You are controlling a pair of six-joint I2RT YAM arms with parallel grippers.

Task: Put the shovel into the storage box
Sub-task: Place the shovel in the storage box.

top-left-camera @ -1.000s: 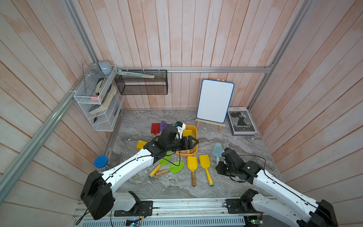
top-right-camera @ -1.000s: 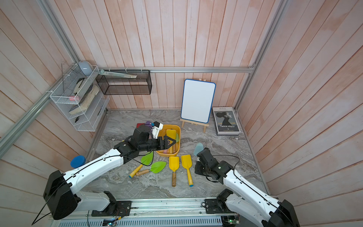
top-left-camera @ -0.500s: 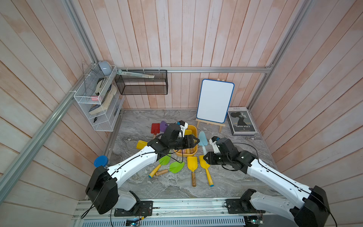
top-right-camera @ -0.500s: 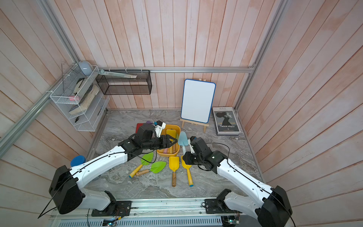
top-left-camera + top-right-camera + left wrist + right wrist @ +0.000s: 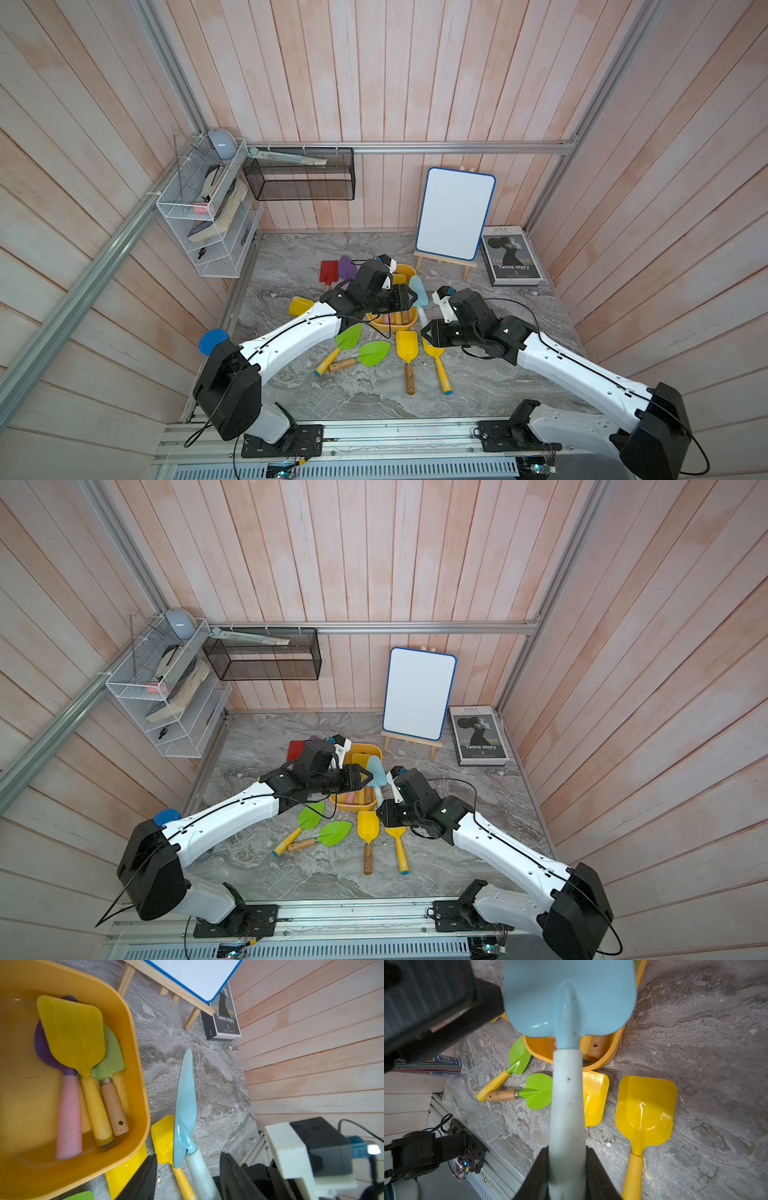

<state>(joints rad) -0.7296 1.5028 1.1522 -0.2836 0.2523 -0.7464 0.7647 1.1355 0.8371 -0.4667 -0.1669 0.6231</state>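
A light blue shovel (image 5: 419,289) (image 5: 376,771) with a pale handle hangs in the air beside the right rim of the storage box (image 5: 409,270) (image 5: 365,750). My right gripper (image 5: 566,1149) (image 5: 426,332) is shut on the pale handle. My left gripper (image 5: 188,1156) (image 5: 409,299) is open, one finger on either side of the shovel (image 5: 185,1097) where handle meets blade, with a gap at each side. The yellow-orange storage box (image 5: 137,1076) holds a yellow, a green and a purple shovel.
Two yellow shovels (image 5: 406,347) (image 5: 434,353) and two green ones (image 5: 349,336) (image 5: 374,353) lie in front of the box. Red (image 5: 328,270) and purple (image 5: 347,266) blades lie behind my left arm. A whiteboard on an easel (image 5: 455,214) and a book (image 5: 513,255) stand at the back right.
My right arm has carried the blue shovel left, up to the box. My left gripper has hardly moved and its jaws have narrowed around the handle.
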